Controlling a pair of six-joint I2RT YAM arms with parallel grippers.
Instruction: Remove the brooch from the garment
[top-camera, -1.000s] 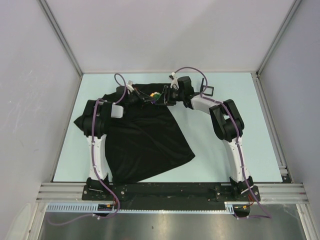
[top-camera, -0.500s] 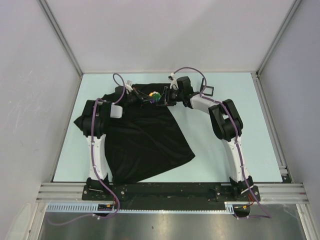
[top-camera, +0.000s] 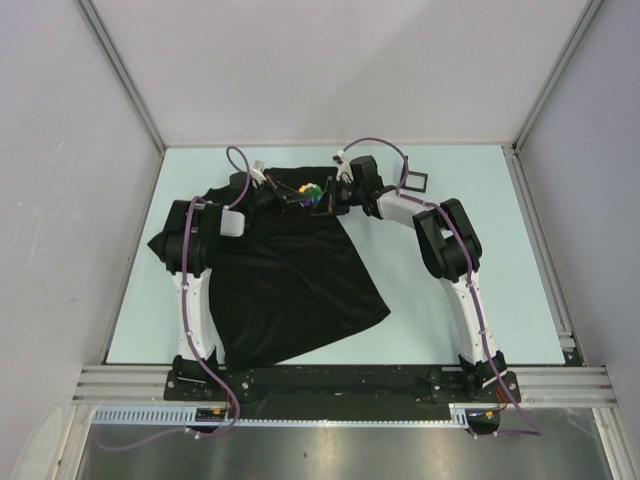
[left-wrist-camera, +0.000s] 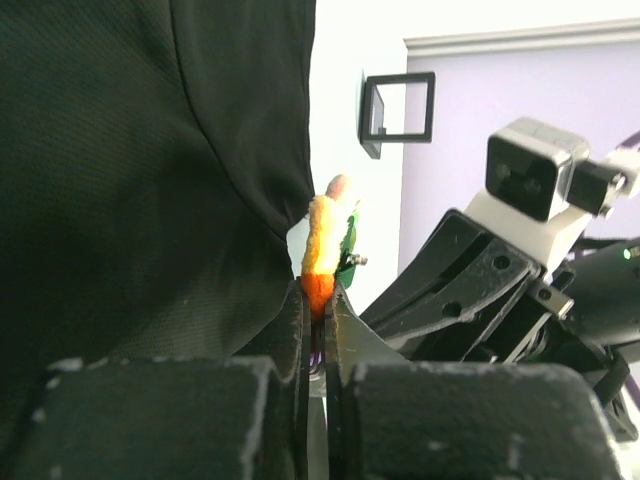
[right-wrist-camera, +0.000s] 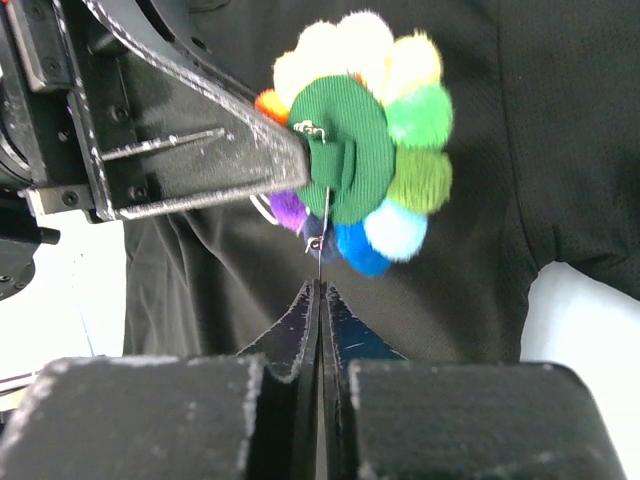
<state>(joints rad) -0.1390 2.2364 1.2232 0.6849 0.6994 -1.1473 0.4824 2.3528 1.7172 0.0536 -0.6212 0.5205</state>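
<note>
Black cloth of the garment lies spread on the pale counter. The brooch is at its far end, stood up edge-on with its green backing turned to the right wrist camera. The left claw pinches an orange pompom on the rim. The right claw is pressed together, and the thin pin wire runs down to its tips; whether the wire is actually nipped, I cannot tell. The fabric lies apart from the ornament, so I judge the pin is already out of the cloth. Unfastening and drawing it free are done; carrying it off is left to do.

Room is tight at the work: both claws meet nearly tip to tip. The black square frame stands just beside the right wrist, and the counter's far edge and back wall are near. Bare counter opens to the right of the shirt and toward the near edge.
</note>
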